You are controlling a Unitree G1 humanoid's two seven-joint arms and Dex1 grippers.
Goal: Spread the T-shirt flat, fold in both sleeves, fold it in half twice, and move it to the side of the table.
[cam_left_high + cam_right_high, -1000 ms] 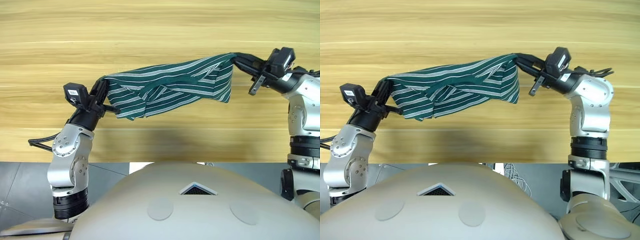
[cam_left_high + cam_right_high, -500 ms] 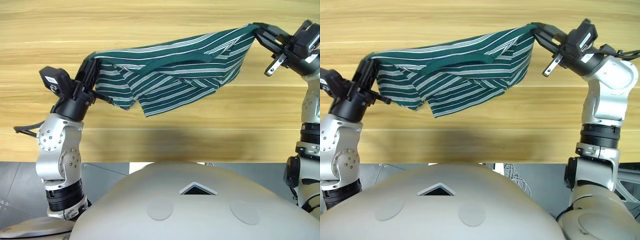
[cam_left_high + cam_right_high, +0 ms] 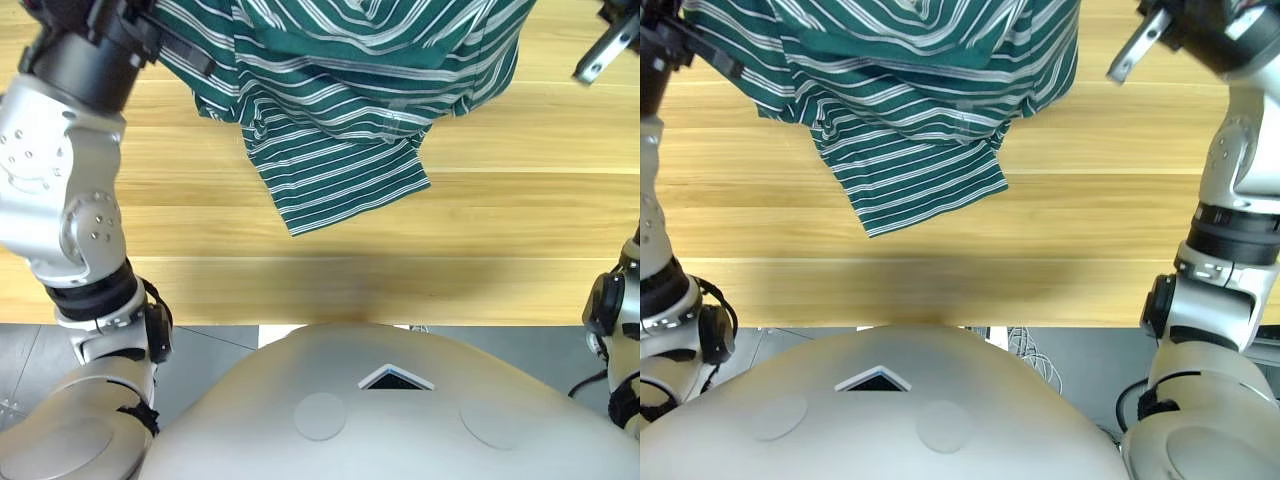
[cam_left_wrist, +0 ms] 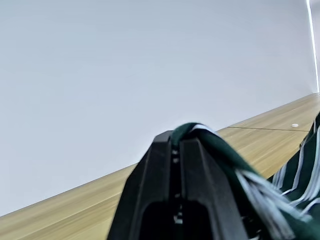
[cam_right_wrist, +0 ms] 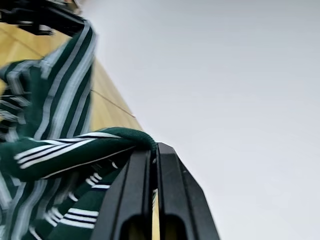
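The left hand (image 4: 181, 145) is clenched on a bunched edge of the green-and-white striped T-shirt (image 3: 340, 110), held high above the wooden table (image 3: 520, 230). The shirt hangs between the two hands, its lower end still on the table, one fold drooping lower near the middle. On the right, the right hand (image 5: 154, 150) is likewise clamped on the opposite edge of the fabric.

Above the table (image 3: 500, 230), the T-shirt's (image 3: 340, 150) top and held corners are cut off; its sleeves cannot be told among the folds.
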